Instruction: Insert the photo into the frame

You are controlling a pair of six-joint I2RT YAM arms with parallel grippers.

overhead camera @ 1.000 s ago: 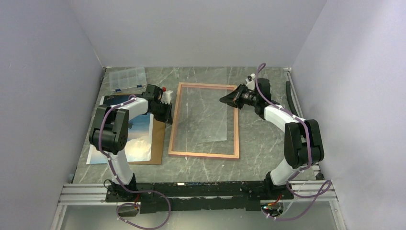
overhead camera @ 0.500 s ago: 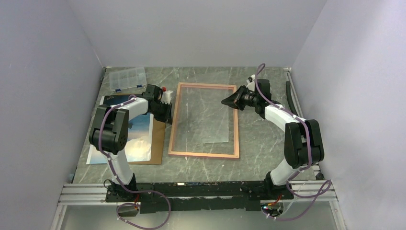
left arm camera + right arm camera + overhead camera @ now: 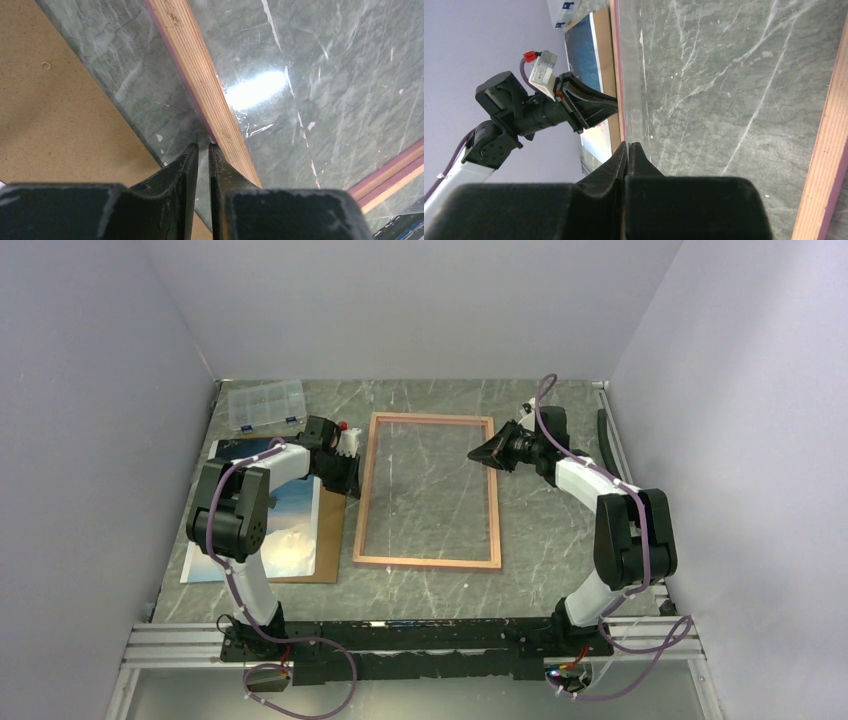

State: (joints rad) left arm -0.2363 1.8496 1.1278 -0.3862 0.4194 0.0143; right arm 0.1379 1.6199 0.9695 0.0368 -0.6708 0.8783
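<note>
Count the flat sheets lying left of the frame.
2: the photo, partly behind the left arm, lying on the brown backing board, whose right edge shows. More could hide beneath.

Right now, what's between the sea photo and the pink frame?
The brown backing board's edge, a bare strip of marble table and the left gripper; the left wrist view shows it best.

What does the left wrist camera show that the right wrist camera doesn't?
Only the left wrist view: a bright light reflection on the grey marble table and a tiny ring mark on the flat brown backing board. Only the right wrist view: the rectangular blue sea photo, the clear plastic compartment box, the lilac wall and the right gripper, apparently pinching a clear sheet. Both: the thin tan wooden frame with its pink edge, the table, the board and the left gripper beside the frame's rail.
</note>
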